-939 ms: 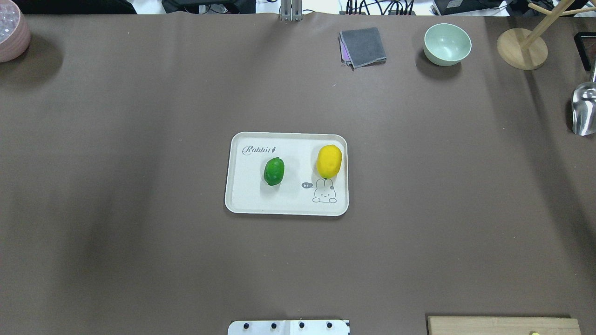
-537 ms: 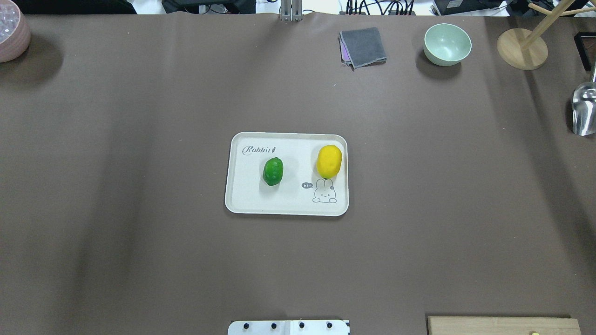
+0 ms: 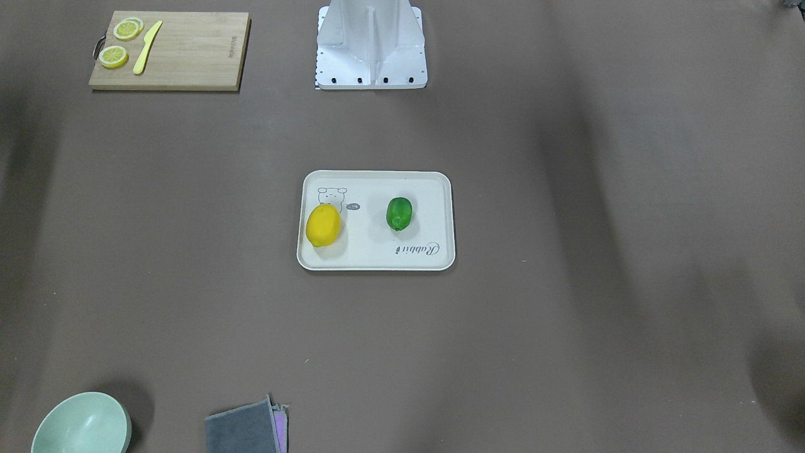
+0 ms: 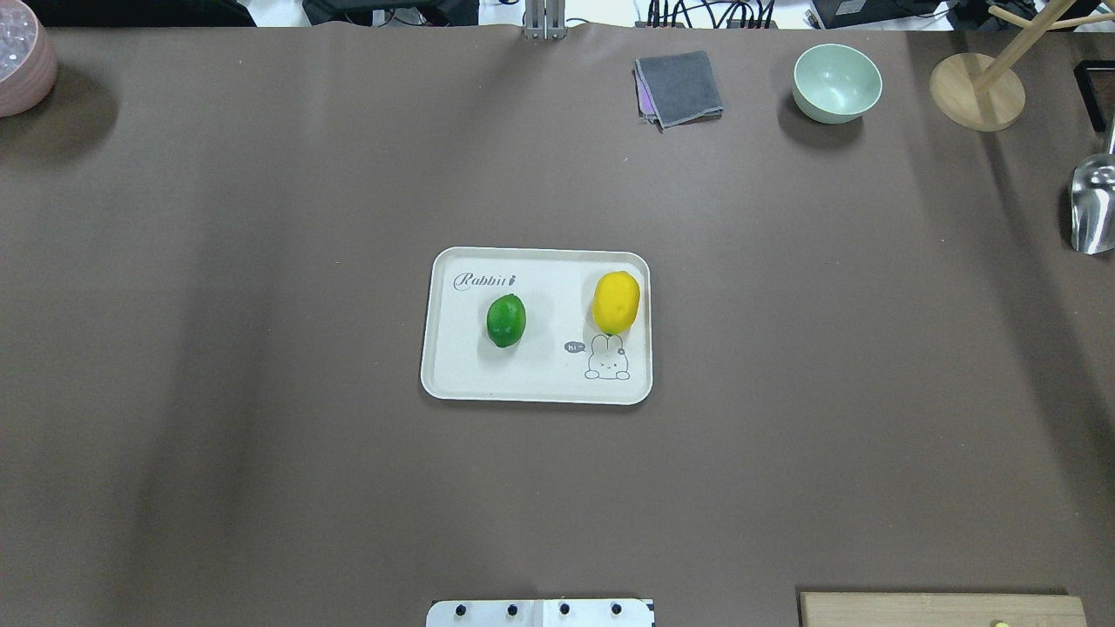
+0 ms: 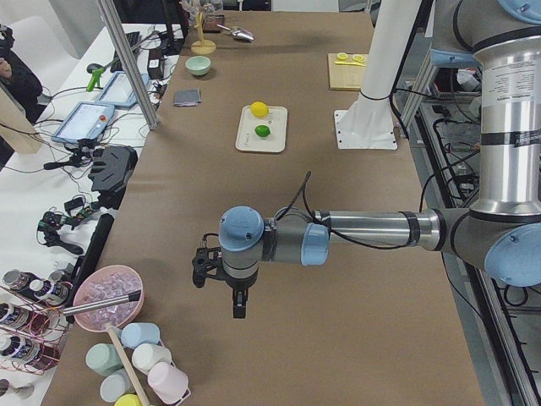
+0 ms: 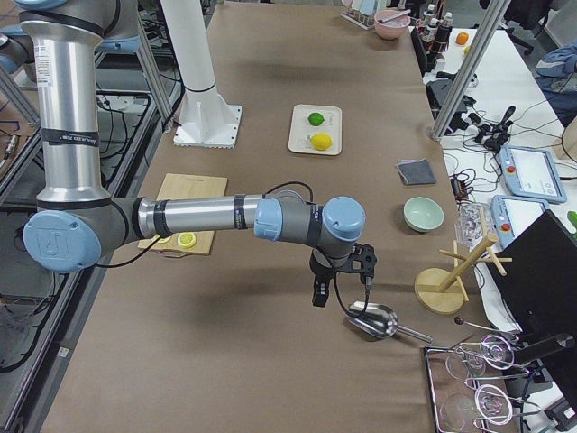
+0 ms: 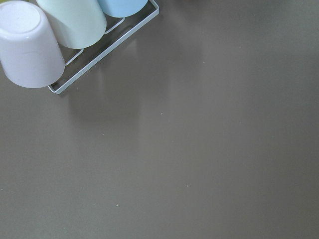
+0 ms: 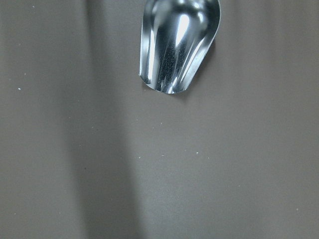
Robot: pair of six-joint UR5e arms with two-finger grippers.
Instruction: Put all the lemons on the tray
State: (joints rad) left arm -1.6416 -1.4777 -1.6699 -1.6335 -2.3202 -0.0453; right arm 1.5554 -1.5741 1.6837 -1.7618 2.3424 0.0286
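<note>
1. Lemons both lie on the tray [image 4: 462, 374], far from either gripper: yellow lemon [image 4: 616, 301] near one short rim, green lemon [image 4: 505, 320] apart, mid-tray.
2. Left gripper [image 5: 220, 279] hangs over bare table, cups [image 7: 30, 45] nearby; I cannot tell how its jaws stand.
3. Right gripper [image 6: 343, 272] hangs just beside the metal scoop [image 8: 177, 45]; its jaws' state cannot be told either.

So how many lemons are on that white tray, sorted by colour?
Yellow lemon: 1
Green lemon: 1
Total on the tray: 2
</note>
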